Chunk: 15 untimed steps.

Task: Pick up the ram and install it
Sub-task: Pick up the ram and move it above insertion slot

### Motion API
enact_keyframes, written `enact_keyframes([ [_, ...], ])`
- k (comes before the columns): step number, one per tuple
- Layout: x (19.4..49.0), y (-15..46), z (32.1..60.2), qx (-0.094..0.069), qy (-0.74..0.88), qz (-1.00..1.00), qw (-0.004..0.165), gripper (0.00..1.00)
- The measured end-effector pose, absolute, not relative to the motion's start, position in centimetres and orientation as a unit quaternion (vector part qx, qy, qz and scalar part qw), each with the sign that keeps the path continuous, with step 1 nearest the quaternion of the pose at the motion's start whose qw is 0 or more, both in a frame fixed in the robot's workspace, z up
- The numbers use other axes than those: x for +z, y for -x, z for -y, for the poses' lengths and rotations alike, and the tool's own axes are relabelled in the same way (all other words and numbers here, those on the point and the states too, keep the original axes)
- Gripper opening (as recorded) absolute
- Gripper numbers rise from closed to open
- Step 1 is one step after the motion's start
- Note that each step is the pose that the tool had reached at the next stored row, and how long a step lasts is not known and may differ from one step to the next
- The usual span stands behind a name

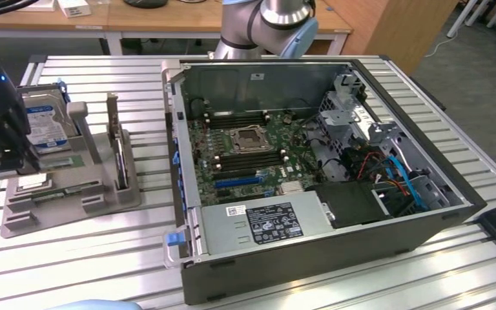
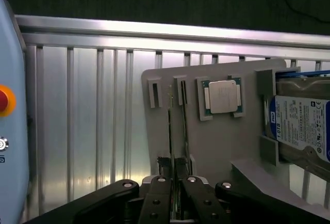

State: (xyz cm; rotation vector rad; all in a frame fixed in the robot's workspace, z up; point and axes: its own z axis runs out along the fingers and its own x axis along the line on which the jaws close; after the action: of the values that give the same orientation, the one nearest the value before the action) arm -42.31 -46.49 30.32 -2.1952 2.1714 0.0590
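Ram [image 2: 170, 131]: thin green stick held on edge above the grey holder [image 2: 216, 146], narrow edge up
Ram axis: long axis runs parallel w/ the table slats; visible end points at the table's edge rail that crosses the slats, other end hidden under the gripper
Ram spot: above the holder's side away from the hard drive, near the holder's edge
Gripper [image 2: 173, 164]: clenched on the ram, black fingers [image 2: 164, 163] pressed close on both faces; the stick is lifted clear of the holder
Gripper in ext view [image 1: 2, 161]: over the holder, at the table's edge on the exterior view's left
Beside ram: 2nd thin strip [image 2: 184, 115] parallel, lower down in the holder; small raised blocks [image 2: 154, 92] at the slot ends
CPU [image 2: 223, 96]: flat in its recess, btwn ram and hard drive
Hard drive [image 2: 301, 128]: blue label, propped at the holder's opposite side
Table [image 2: 82, 121]: slatted alu, holder sits on it
PC case [image 1: 317, 161]: side open, well apart from holder, toward the exterior view's right
In the way: case's near wall [image 1: 176, 161] stands btwn holder and motherboard [image 1: 239, 155]
Arm [image 1: 265, 19]: base behind the case
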Motion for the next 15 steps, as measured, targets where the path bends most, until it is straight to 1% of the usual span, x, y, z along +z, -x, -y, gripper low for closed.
enact_keyframes([
  [6, 31.1, 42.3, 46.5, 0.019, 0.697, -0.716, 0.027, 0.14],
  [15, 34.7, 42.3, 46.5, 0.019, 0.695, -0.718, 0.028, 0.14],
])
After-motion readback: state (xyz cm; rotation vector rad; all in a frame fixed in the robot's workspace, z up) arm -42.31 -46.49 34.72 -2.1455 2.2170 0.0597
